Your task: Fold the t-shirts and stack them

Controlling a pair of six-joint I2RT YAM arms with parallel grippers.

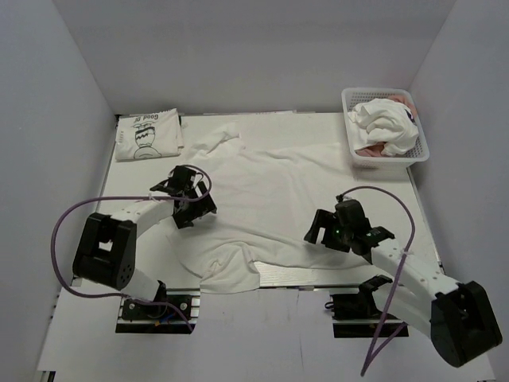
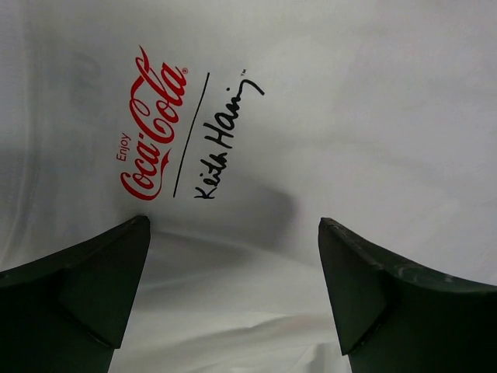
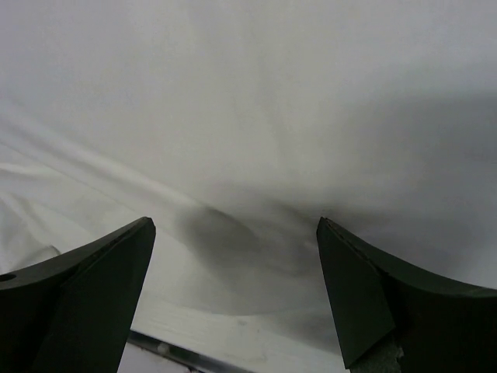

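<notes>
Folded cartoon shirt [image 1: 148,135] far-left, full basket [image 1: 351,135] far-right, spread white shirt [image 1: 270,191] between

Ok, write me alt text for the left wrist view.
A white t-shirt fills the view, printed with a red Enjoy Coca-Cola logo and a black handwritten Keith Haring signature side by side, both turned sideways. At the bottom edge, the left arm's two dark fingers stand wide apart with only cloth showing between them.

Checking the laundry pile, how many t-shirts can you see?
4: folded shirt far left, spread shirt mid-table, white shirt and pink shirt in the basket; more may hide there.
</notes>
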